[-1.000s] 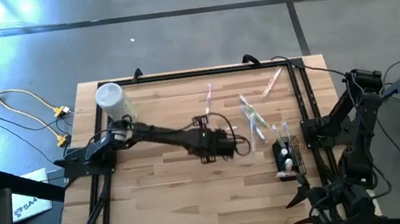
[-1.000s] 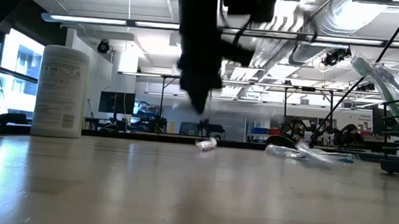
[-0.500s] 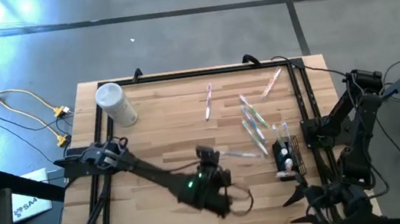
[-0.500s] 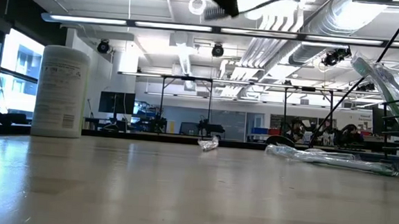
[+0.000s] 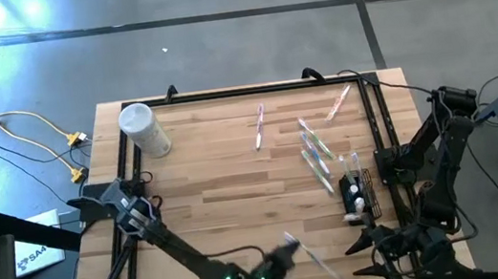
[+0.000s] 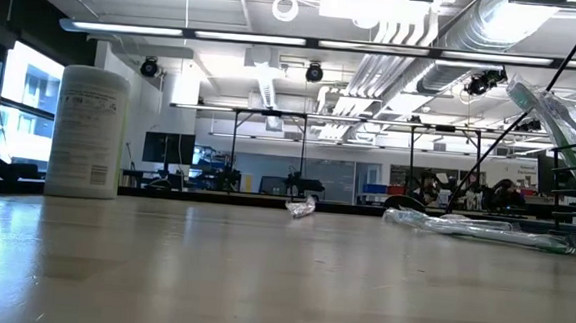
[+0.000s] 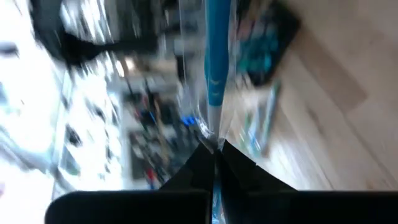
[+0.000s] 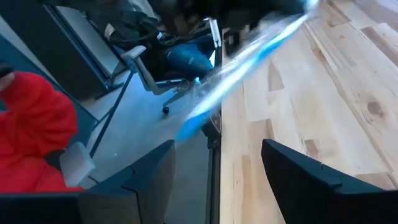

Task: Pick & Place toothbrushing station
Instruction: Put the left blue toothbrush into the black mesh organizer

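Observation:
My left gripper (image 5: 285,248) is over the table's near edge, shut on a blue toothbrush in a clear wrapper (image 7: 217,68). The brush points toward my right gripper (image 5: 366,238), which waits open at the near right. In the right wrist view the brush (image 8: 249,56) crosses ahead of those open fingers (image 8: 217,177), apart from them. The black mesh holder (image 5: 355,198) stands by the right edge with teal tubes inside. Several more toothbrushes (image 5: 313,150) lie flat on the table beyond it. My left gripper pinches one end of the wrapped toothbrush (image 7: 214,142) between its two fingertips. The brush lies crosswise to the fingers, at a wide angle to them. It is lifted clear of the table, its free end (image 5: 326,266) toward the right arm.
A white wipes canister (image 5: 144,129) stands at the far left corner. Single toothbrushes lie at the far middle (image 5: 259,127) and far right (image 5: 339,102). The black frame rails (image 5: 378,132) run along the table's sides. A person in red (image 8: 31,130) is beyond the near edge.
My left gripper has swung from the table's middle toward the near edge, rising a lot and rolling as it went. It stays shut on the toothbrush, which is carried clear of the table and now points toward the right gripper.

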Robot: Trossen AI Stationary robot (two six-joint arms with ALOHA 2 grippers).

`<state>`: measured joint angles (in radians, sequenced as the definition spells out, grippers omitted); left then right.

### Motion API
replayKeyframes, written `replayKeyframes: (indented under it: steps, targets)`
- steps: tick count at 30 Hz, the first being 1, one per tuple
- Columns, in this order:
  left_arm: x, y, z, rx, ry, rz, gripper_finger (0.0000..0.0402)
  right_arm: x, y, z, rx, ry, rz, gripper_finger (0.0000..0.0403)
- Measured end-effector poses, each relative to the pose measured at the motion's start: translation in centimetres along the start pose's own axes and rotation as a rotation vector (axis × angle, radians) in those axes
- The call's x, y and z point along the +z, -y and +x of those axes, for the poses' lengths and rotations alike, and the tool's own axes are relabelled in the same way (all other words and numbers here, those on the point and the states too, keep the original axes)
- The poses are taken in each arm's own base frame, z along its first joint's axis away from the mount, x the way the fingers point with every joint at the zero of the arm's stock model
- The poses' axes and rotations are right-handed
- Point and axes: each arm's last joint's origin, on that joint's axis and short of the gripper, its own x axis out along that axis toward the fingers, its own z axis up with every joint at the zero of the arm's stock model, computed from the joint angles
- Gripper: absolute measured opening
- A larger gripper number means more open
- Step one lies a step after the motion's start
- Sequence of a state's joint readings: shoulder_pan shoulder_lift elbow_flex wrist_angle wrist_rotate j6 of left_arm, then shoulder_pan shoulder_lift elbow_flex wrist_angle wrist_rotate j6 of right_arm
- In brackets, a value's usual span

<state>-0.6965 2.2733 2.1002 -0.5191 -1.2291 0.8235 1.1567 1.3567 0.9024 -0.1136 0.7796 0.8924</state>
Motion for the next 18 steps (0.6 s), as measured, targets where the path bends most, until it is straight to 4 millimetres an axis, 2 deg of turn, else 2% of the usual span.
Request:
replayKeyframes:
  steps: [5, 10, 18]
  targets:
    - [2.9, 1.5, -0.2, 0.041, 0.158, 0.199, 0.0, 0.2, 0.2, 0.3, 0.004, -0.016, -0.017, 0.0231]
    - [3.5, 2.2, -0.4, 0.073, 0.192, 0.429, 0.0, 0.2, 0.2, 0.3, 0.002, -0.013, -0.017, 0.0231]
    - [4.1, 2.4, -0.5, 0.054, 0.378, 0.483, 0.0, 0.2, 0.2, 0.3, -0.015, 0.007, -0.041, 0.0231]
